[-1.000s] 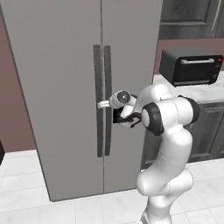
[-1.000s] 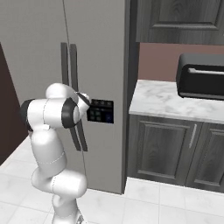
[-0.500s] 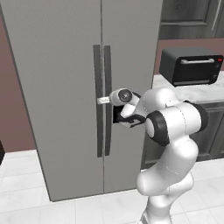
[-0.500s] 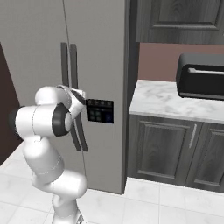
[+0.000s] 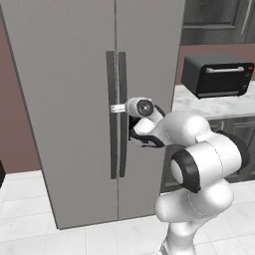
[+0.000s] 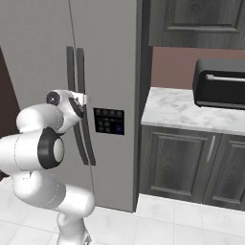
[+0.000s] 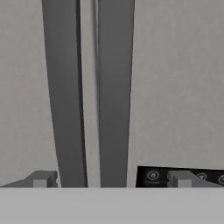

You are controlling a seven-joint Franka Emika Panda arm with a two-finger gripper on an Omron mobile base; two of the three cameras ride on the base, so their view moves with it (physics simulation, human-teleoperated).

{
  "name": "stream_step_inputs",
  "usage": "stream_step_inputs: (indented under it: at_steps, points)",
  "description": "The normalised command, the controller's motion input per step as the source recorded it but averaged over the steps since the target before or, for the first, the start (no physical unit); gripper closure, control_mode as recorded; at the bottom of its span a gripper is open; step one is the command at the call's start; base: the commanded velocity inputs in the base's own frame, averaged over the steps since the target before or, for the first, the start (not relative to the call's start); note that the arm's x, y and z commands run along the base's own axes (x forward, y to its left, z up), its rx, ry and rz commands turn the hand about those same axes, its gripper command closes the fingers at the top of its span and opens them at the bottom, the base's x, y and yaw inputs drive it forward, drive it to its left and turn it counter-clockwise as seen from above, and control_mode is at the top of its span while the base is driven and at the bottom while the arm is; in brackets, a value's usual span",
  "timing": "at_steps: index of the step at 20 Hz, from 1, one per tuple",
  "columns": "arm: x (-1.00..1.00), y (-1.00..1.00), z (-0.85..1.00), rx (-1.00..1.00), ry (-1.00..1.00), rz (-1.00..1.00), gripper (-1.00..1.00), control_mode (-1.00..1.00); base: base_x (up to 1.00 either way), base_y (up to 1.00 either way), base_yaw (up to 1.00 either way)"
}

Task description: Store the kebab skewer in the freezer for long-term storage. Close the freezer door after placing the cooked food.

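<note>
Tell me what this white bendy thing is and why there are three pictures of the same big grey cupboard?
The white bendy thing is a robot arm with a two-finger gripper at its end. The grey cupboard is a freezer with two shut doors.

Two pictures come from cameras riding on the robot's base, one behind the arm on each side. The third comes from a camera on the hand, so it is very close: two dark handles and, low down, the freezer door's control panel.

The gripper is open, right at the handles, with one finger on either side of them, holding nothing. Beside the freezer, a black toaster oven sits on a marble counter.
</note>
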Motion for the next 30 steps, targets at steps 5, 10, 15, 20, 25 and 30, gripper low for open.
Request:
stream_step_inputs:
  at_steps: [5, 10, 15, 20, 25, 30]
  points:
    - [-0.24, -0.37, 1.00, 0.00, 0.00, -0.07, -1.00, -1.00, 0.00, 0.00, 0.00]
    - [-0.06, -0.38, 0.91, -0.01, 0.07, -0.07, -1.00, -1.00, 0.00, 0.00, 0.00]
    - [0.22, -0.08, 0.19, 0.00, 0.24, -0.06, -1.00, -1.00, 0.00, 0.00, 0.00]
    - [0.34, -0.40, -0.01, 0.03, 0.05, -0.03, -1.00, -1.00, 0.00, 0.00, 0.00]
    - [0.28, -0.19, 0.00, 0.00, -0.15, 0.00, -1.00, -1.00, 0.00, 0.00, 0.00]
    - [0.20, 0.00, -0.08, -0.01, -0.19, 0.00, -1.00, -1.00, 0.00, 0.00, 0.00]
